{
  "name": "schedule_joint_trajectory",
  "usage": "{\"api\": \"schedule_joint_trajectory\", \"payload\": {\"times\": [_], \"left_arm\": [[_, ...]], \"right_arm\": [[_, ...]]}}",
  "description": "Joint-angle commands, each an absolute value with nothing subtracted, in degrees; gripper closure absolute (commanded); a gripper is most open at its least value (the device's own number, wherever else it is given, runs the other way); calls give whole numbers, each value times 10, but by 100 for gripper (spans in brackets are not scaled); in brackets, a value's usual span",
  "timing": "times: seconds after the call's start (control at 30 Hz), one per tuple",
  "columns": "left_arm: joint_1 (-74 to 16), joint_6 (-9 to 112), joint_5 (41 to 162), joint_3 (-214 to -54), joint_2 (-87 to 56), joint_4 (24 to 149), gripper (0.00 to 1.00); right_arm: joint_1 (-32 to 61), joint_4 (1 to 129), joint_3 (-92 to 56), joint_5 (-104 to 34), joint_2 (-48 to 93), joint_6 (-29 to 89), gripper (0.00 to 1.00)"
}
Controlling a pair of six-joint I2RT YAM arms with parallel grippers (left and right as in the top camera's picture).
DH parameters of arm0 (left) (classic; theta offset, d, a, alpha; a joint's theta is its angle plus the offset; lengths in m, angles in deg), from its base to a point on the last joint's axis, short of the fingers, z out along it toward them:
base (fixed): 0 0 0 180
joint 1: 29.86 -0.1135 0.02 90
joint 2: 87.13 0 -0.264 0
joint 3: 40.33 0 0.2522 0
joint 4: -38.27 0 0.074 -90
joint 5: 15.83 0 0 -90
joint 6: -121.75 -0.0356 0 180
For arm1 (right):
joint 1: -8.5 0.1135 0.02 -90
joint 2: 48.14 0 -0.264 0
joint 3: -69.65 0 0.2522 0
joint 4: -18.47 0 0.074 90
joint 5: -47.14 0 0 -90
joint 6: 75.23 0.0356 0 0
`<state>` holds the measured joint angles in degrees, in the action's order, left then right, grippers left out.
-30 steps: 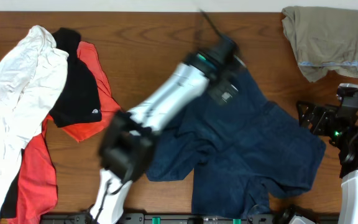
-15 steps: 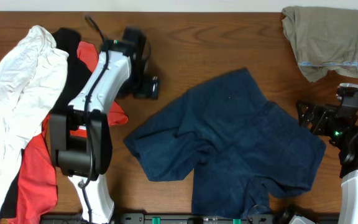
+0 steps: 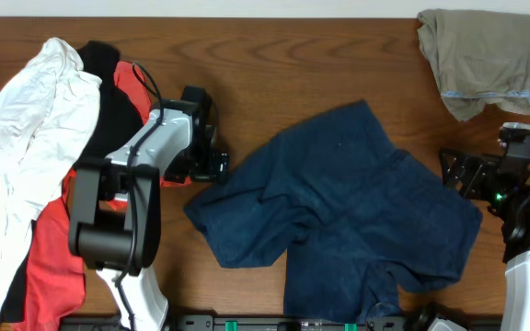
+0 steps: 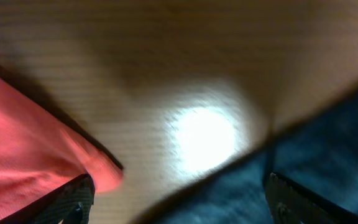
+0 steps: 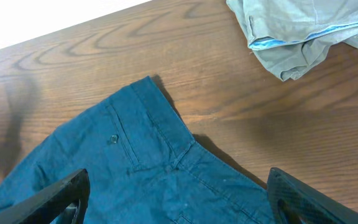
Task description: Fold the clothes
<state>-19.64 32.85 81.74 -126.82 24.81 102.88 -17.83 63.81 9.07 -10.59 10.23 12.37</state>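
Left gripper [image 3: 212,168], jaws apart, hovers by the crumpled dark navy blue cloth shorts [image 3: 339,216]; right gripper [image 3: 455,175] jaws also apart. Folding seems unstarted; next, pinch an edge.

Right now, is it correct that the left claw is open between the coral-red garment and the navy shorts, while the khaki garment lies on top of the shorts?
Not quite: the overhead view shows the khaki garment lying apart from the navy shorts, in the far right corner. The left claw is indeed open between the coral-red garment and the shorts.
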Motion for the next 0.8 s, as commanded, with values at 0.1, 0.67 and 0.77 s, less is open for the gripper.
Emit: {"api": "schedule_joint_trajectory", "payload": {"times": [0.1, 0.67, 0.77], "left_arm": [[-198, 198, 859, -1257, 213, 1005, 12], [-198, 69, 965, -1216, 199, 1024, 11], [-198, 69, 965, -1211, 199, 1018, 18]], "right_arm": [[-173, 628, 84, -105, 107, 113, 12], [-173, 631, 84, -105, 138, 113, 13], [-173, 631, 84, -105, 138, 113, 12]]}}
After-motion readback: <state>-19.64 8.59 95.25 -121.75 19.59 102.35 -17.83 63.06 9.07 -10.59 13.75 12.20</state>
